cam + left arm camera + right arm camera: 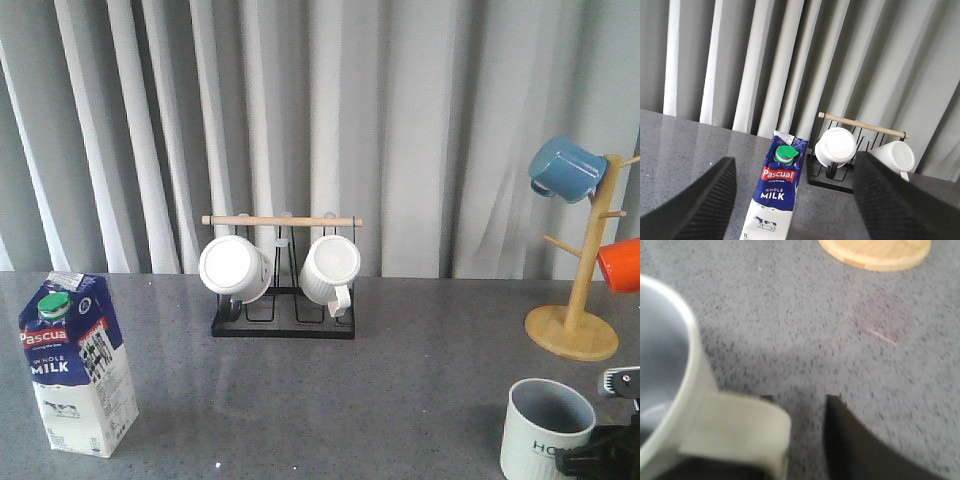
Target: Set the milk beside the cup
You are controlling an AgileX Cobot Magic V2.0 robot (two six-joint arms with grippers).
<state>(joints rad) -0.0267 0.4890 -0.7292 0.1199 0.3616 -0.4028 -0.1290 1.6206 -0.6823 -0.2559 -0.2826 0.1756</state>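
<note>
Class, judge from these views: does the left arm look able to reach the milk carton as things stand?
Probably yes: the left gripper is open, its fingers well back from but pointing toward the upright milk carton, with nothing between.

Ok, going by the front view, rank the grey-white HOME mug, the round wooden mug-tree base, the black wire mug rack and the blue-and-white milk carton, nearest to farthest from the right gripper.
1. Grey-white HOME mug, beside the right gripper.
2. Wooden mug-tree base, behind it.
3. Black wire mug rack, centre back.
4. Blue-and-white milk carton, far left.
</note>
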